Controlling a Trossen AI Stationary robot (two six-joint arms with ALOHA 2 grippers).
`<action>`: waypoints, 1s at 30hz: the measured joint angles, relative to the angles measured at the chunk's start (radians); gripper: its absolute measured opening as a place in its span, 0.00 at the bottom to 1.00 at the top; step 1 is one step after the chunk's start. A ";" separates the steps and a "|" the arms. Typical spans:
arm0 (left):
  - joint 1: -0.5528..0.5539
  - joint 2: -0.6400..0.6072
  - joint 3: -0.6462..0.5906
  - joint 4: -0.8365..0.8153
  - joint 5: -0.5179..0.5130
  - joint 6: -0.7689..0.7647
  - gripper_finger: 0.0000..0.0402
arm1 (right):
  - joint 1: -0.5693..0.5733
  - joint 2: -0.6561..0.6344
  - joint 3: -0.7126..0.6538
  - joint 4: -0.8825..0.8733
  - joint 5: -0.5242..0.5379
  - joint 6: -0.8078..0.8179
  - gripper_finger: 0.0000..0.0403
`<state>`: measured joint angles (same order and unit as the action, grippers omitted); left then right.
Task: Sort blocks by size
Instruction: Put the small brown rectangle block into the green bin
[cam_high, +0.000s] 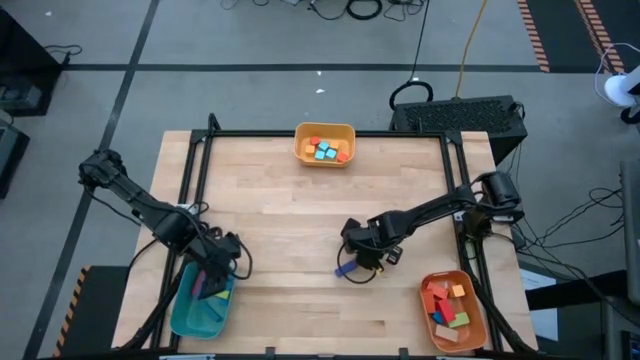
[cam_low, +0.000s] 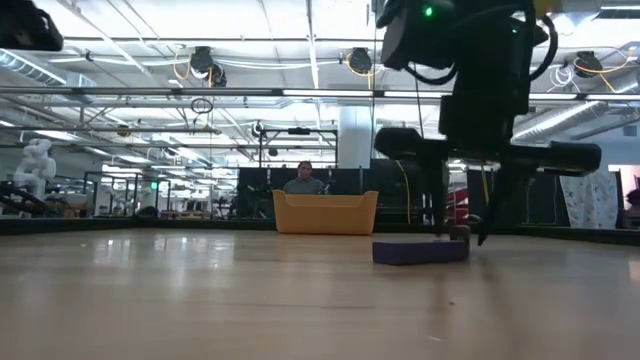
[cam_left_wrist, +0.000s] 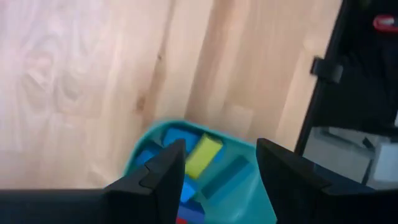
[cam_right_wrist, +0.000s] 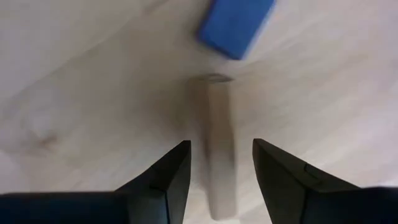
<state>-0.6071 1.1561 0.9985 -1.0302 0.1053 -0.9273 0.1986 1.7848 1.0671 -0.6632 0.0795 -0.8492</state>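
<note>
My right gripper (cam_high: 362, 262) is open, low over the table's middle. In its wrist view (cam_right_wrist: 221, 168) its fingers stand on either side of a blurred tan bar (cam_right_wrist: 219, 137) without touching it. A blue brick (cam_high: 346, 268) lies flat on the table just beyond the fingertips and also shows in the low view (cam_low: 420, 250) and the right wrist view (cam_right_wrist: 236, 22). My left gripper (cam_high: 218, 268) is open and empty above the teal tray (cam_high: 195, 315). That tray (cam_left_wrist: 160, 126) holds blue, yellow and teal blocks (cam_left_wrist: 202, 155).
A yellow tray (cam_high: 325, 128) with several small blocks stands at the table's far edge. An orange tray (cam_high: 424, 310) with red and orange blocks stands at the near right. A black frame runs along the table's edges. A person (cam_low: 305, 180) sits beyond the far edge.
</note>
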 joint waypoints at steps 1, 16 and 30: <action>0.007 0.000 0.000 0.000 -0.007 0.000 0.49 | 0.000 0.005 0.004 -0.009 -0.001 0.000 0.39; 0.099 -0.001 0.000 0.122 -0.325 0.130 0.49 | -0.003 0.026 0.010 -0.013 0.000 0.079 0.20; 0.104 0.032 -0.037 0.318 -0.668 0.394 0.49 | -0.003 0.025 0.010 0.069 0.167 0.419 0.13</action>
<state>-0.5034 1.1885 0.9619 -0.7121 -0.5627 -0.5335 0.1955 1.8095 1.0775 -0.5944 0.2461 -0.4301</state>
